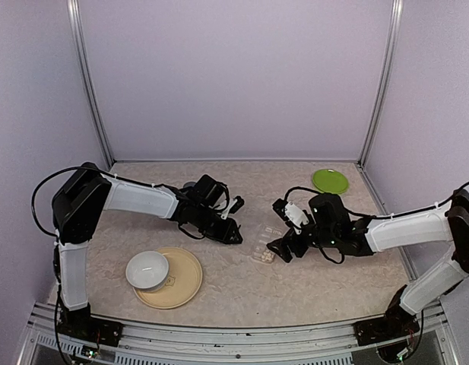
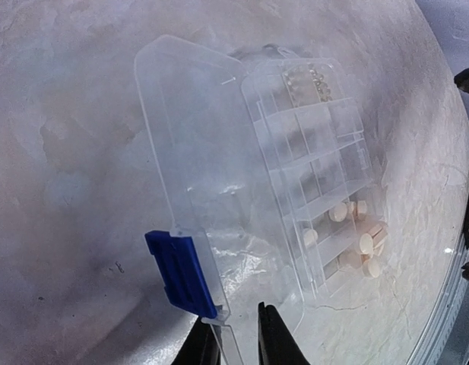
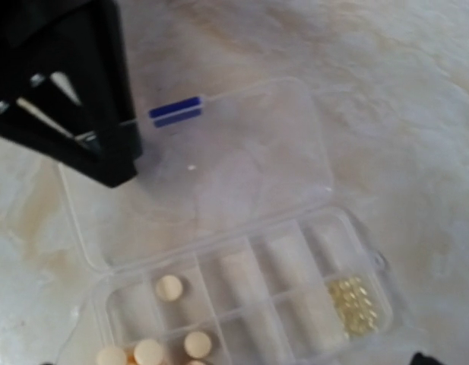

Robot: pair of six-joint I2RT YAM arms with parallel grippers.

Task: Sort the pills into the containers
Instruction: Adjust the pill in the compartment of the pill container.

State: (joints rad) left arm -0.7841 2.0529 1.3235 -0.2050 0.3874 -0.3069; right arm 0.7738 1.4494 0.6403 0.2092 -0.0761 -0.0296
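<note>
The clear pill box [image 1: 262, 242] lies open between my grippers. Its compartments [image 3: 287, 274] hold round whitish pills [image 3: 169, 287] at one end and tiny yellow beads [image 3: 358, 304] at the other. The pills also show in the left wrist view [image 2: 362, 243]. The lid [image 2: 196, 175] is folded back, with a blue latch [image 2: 181, 274] on its edge. My left gripper [image 2: 238, 342] is shut on the lid's rim beside the latch, and it also shows in the right wrist view [image 3: 105, 144]. My right gripper [image 1: 283, 247] hovers over the box, open and empty, its fingers barely in view.
A beige plate [image 1: 190, 283] with a white bowl [image 1: 147, 270] on it sits at the front left. A green plate [image 1: 330, 180] lies at the back right. Walls close in the back and both sides of the table.
</note>
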